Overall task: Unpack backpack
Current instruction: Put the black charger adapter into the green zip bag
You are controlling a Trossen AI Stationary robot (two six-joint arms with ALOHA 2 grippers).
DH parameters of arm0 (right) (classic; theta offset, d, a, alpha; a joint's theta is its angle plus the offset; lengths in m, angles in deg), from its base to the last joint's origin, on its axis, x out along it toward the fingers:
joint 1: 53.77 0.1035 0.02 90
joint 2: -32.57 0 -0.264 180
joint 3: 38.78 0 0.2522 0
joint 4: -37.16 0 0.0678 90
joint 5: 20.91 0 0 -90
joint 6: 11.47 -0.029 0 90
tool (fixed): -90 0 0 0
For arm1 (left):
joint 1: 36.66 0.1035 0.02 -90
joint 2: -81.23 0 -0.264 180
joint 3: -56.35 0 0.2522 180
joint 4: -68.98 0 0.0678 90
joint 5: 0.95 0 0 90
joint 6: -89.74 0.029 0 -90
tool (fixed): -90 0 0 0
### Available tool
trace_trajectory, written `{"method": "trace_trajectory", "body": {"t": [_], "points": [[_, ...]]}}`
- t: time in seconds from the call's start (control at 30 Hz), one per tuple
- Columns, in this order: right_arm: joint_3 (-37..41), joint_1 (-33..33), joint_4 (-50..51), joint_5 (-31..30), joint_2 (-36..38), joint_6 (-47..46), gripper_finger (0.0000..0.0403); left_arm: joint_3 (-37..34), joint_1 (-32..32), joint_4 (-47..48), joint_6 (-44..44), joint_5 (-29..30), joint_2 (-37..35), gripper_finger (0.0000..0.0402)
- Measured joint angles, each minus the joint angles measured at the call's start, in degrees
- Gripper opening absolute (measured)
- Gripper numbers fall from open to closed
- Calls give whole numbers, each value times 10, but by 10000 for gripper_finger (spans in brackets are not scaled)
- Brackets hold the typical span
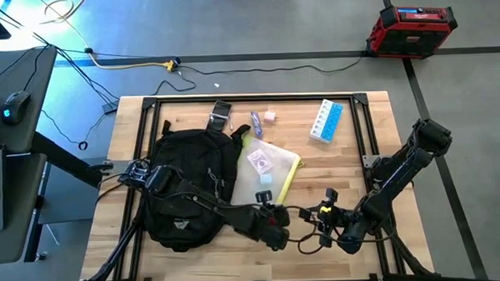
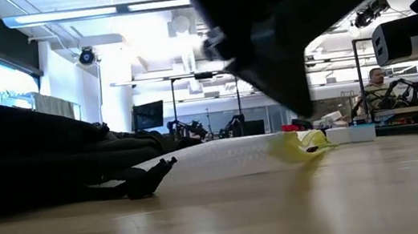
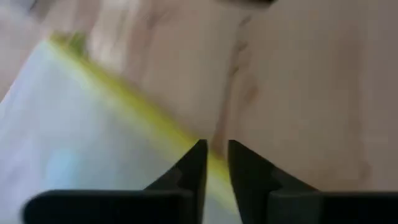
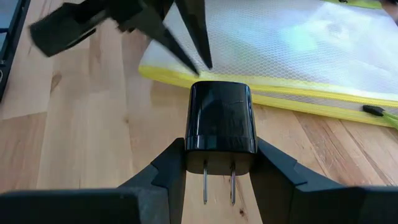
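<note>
On the table [image 1: 378, 228], towards its left side, the backpack [image 1: 185, 184] is laid flat, black and rounded, with a small white logo near its front end. Just to its right a translucent pouch [image 1: 266, 169] with yellow trim is spread out, its edge touching the backpack's side. Beyond the pouch, near the far edge, a blue-and-white box [image 1: 326, 121], a small pink item [image 1: 269, 116] and a thin dark stick [image 1: 256, 124] are set apart from one another.

Across the backpack the left arm is stretched, and the left gripper [image 3: 215, 163] is held low at the pouch's near corner, over the yellow trim; its fingers [image 3: 193, 168] are seen nearly together with only a narrow gap, and nothing is shown between them.

Near the table's front, right of centre, the right gripper [image 4: 219, 163] is clamped on a black charger [image 4: 220, 126], whose two metal prongs are pointed back toward the wrist. Both grippers are brought close, tips near each other beside the pouch.
</note>
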Motion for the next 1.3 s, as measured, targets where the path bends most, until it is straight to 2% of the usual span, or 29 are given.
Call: {"method": "trace_trajectory", "body": {"t": [0.13, 0.2, 0.37, 0.53, 0.9, 1.03, 1.17, 1.3], "points": [[0, 0, -1, 2, 0, 0, 118, -1, 2, -36, 114, -65, 5, 116], [0, 0, -1, 2, 0, 0, 118, -1, 3, -34, 142, -74, 13, 150], [0, 0, -1, 4, 0, 2, 118, -2, 6, -26, 180, -11, 26, 203], [0, 0, -1, 4, 0, 4, 118, -2, 6, 22, 157, 46, 32, 210], [0, 0, -1, 4, 0, 4, 118, -2, 6, 129, 36, 59, 31, 197], [0, 0, -1, 6, 0, 3, 118, -2, 7, 127, 11, 34, 31, 181], [0, 0, -1, 6, 0, 3, 118, -2, 13, 137, -18, 5, 31, 128], [0, 0, -1, 6, 0, 3, 118, -2, 18, 152, -13, -15, 31, 23]]}}
